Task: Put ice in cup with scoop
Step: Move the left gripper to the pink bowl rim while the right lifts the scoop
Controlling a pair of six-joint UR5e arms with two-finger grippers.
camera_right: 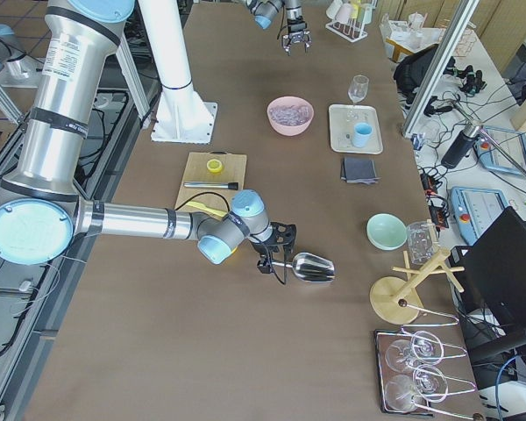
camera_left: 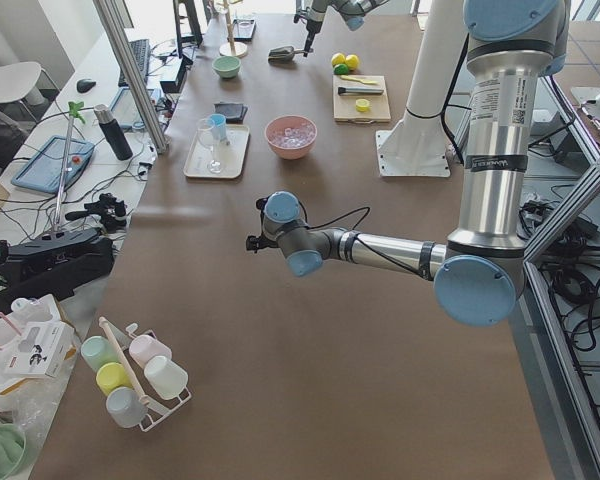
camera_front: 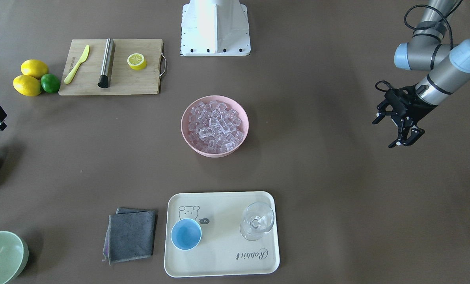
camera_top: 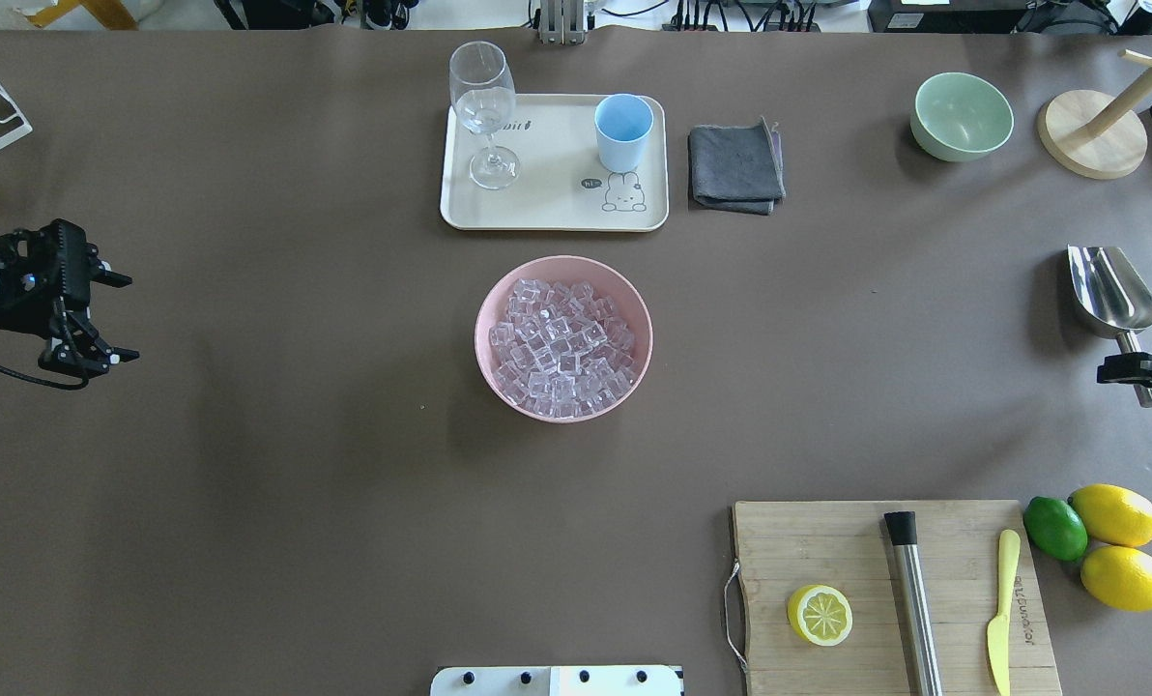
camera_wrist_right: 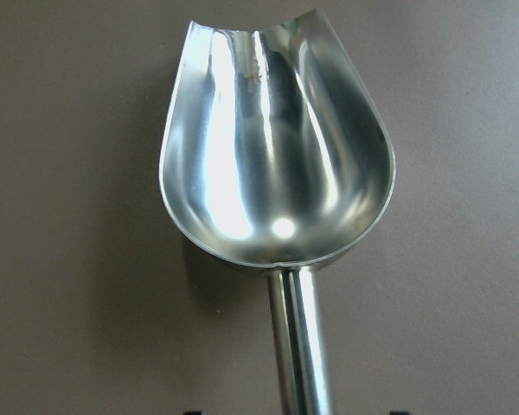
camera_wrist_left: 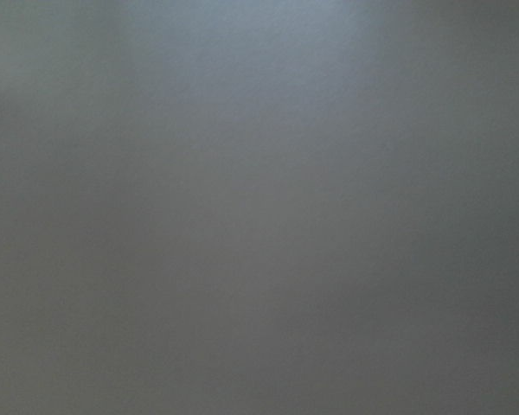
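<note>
The ice (camera_top: 561, 343) fills a pink bowl (camera_top: 484, 333) at mid-table. The light-blue cup (camera_top: 623, 130) stands empty on a cream tray (camera_top: 547, 208) at the far side. The steel scoop (camera_top: 1108, 290) is at the table's right edge, its pan empty in the right wrist view (camera_wrist_right: 277, 156). My right gripper (camera_top: 1141, 372) points down over the scoop's handle with its jaws open, one on either side of it. My left gripper (camera_top: 133, 319) is open and empty above bare table at the far left. The left wrist view shows only blurred table.
A stemmed glass (camera_top: 484, 106) shares the tray. A grey cloth (camera_top: 735, 164) and a green bowl (camera_top: 961, 116) lie to its right. A cutting board (camera_top: 827, 541) holds a lemon half, a steel cylinder and a knife, with lemons and a lime (camera_top: 1054, 527) beside it.
</note>
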